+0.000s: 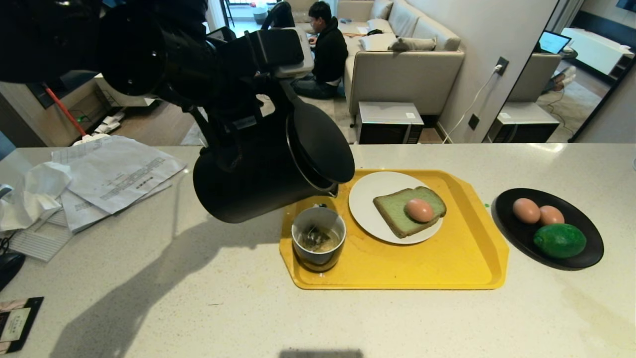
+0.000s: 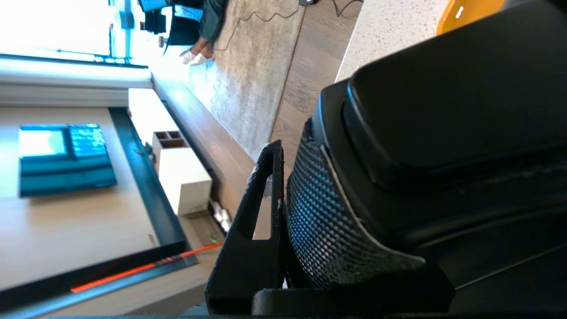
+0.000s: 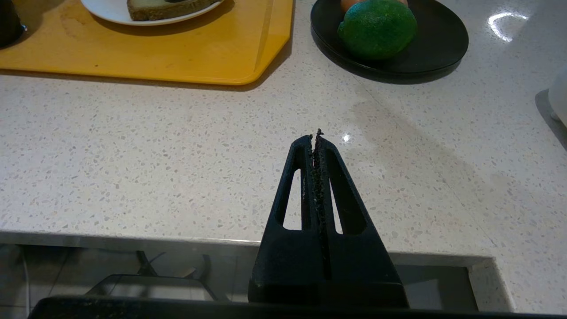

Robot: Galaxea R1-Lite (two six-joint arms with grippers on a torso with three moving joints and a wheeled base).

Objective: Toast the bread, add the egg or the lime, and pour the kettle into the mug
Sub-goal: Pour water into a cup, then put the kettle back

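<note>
My left gripper is shut on the handle of the black kettle and holds it tipped in the air. The lid is shut and the spout points down over the mug. In the left wrist view the kettle handle fills the gap beside one finger. The mug stands on the yellow tray with a tea bag and liquid inside. Beside it a white plate carries the green bread with an egg on top. My right gripper is shut and empty by the counter's near edge.
A black plate right of the tray holds two eggs and the lime. Papers and a tissue lie at the counter's left. A person sits by a sofa beyond the counter.
</note>
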